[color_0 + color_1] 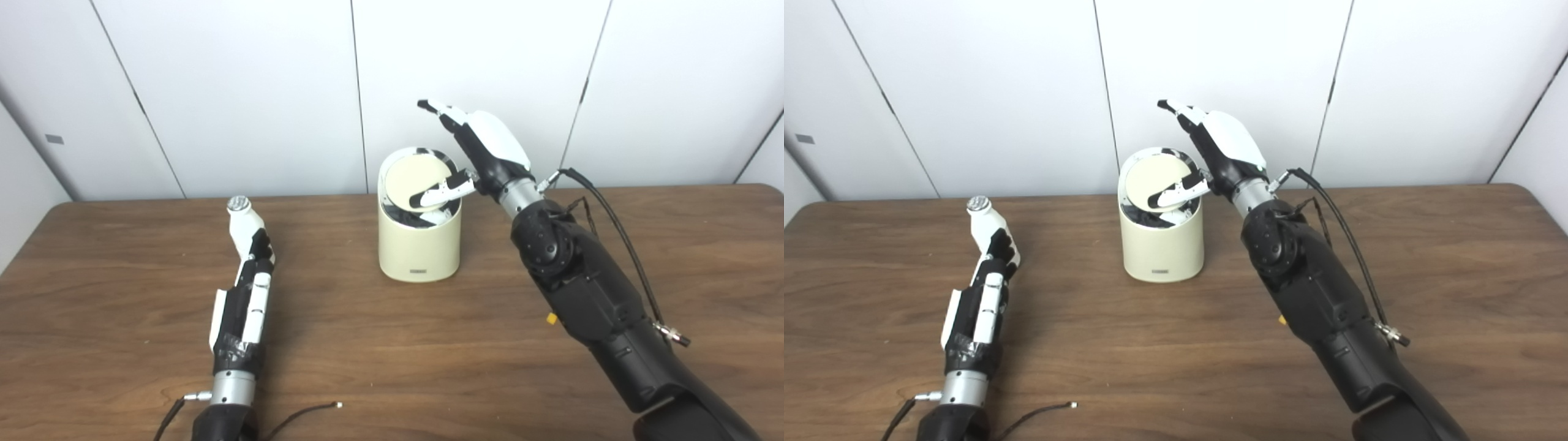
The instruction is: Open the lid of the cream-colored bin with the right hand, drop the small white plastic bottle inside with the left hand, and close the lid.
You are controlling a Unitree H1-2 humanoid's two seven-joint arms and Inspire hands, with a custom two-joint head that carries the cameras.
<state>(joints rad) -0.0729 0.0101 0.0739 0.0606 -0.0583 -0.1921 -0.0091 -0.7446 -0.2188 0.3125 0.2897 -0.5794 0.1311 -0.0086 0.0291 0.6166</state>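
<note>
The cream-colored bin (pixel 419 248) stands at the middle back of the wooden table. Its round swing lid (pixel 409 180) is tilted, with a dark gap showing below it. My right hand (pixel 484 147) is just right of and above the bin's rim, fingers spread upward. Its thumb (pixel 442 191) rests on the lid. My left hand (pixel 251 275) is raised at the left of the table, open by the small white plastic bottle (pixel 242 222). The bottle's silver cap points up, well left of the bin. The scene also shows in the right eye view, with the bin (pixel 1164 248) and bottle (pixel 983 223).
The table (pixel 392 343) runs back to a white panelled wall. A loose thin cable (pixel 303 411) lies near the front edge by my left arm. Black cables (pixel 618 233) hang along my right forearm.
</note>
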